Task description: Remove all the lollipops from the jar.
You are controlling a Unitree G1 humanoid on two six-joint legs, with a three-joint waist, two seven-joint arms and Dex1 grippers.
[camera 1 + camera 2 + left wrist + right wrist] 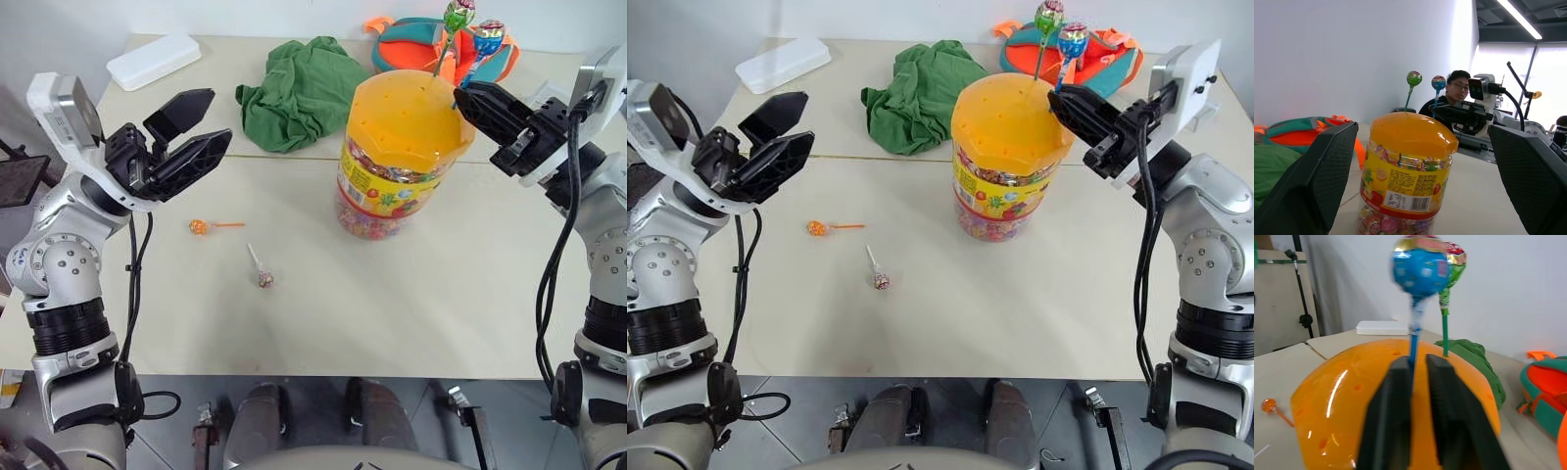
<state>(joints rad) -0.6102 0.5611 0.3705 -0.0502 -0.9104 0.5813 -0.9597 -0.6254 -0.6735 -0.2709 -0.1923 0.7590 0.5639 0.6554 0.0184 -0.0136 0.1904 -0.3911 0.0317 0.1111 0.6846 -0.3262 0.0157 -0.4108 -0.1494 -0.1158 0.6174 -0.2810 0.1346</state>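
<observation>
Right gripper (1418,364) clamped on blue lollipop's (1419,267) stick above the jar (402,147).
Left gripper (191,132) gapes wide, empty, beside the jar; green lollipop (457,16) stands in the lid, two lollipops (200,227) (265,279) lie on the table (323,323).

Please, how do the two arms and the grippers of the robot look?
Both arms are built of silver-grey metal segments with black ribbed bands and loose black cables. Each wrist carries a white box camera. The left gripper and right gripper each have two broad, matte black fingers tapering toward the tips.
</observation>
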